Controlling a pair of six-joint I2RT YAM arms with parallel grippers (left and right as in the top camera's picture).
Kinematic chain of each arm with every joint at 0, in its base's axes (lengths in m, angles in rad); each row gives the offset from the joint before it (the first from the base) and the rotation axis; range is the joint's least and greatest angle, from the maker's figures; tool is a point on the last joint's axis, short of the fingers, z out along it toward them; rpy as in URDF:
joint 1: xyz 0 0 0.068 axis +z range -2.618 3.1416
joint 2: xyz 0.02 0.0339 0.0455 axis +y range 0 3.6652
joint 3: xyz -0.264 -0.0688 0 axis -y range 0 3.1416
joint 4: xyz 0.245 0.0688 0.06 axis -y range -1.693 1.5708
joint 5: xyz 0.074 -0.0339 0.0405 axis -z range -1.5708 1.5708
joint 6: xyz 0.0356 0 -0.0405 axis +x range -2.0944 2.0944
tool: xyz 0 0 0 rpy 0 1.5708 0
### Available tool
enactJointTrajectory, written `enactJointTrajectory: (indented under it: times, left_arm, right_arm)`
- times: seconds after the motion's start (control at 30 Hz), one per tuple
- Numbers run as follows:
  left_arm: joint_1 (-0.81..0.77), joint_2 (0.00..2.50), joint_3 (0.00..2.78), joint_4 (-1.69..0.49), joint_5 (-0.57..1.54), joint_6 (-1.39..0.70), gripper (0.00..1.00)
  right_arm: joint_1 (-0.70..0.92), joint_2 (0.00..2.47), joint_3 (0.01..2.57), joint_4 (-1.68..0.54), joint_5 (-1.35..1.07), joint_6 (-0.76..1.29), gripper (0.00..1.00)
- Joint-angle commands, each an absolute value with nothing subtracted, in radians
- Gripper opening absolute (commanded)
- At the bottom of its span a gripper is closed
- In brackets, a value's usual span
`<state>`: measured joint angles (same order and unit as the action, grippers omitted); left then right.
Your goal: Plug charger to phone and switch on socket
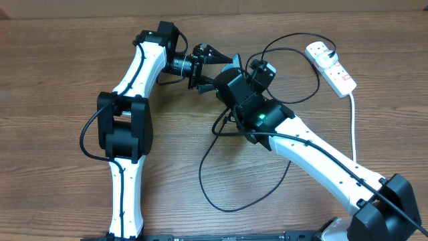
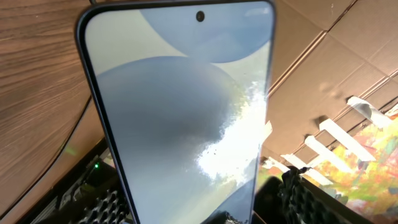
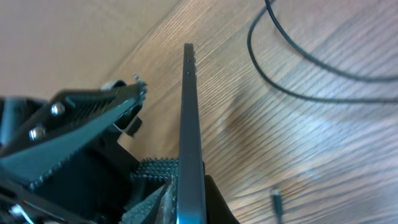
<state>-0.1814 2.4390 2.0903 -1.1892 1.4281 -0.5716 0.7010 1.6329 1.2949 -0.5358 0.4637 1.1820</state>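
The phone fills the left wrist view, upright, with a pale blue-grey screen, glare and a dark rim. In the right wrist view it shows edge-on. My right gripper is shut on its lower part, with a pad on each face; from overhead it hides part of the phone. My left gripper is open, its fingers on either side of the phone and apart from its edges. The charger cable loops over the table, and its connector tip lies loose. The socket lies at the back right.
The socket's thick white cord runs toward the front right beside my right arm. A loop of black cable lies on the wood beyond the phone. One finger of the left gripper sits close to the phone's left.
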Motion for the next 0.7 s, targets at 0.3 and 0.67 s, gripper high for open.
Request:
enactJointTrajectory:
  times: [0.3, 0.67]
  left_arm:
    - [-0.17, 2.445, 2.119, -1.188, 1.406, -0.657, 0.65]
    - [-0.17, 2.445, 2.119, -1.187, 1.406, -0.72, 0.48]
  right_arm:
    - [0.696, 1.635, 1.322, -0.513, 0.488, 1.849, 0.04]
    - [0.696, 1.635, 1.322, -0.506, 0.41, 2.069, 0.04]
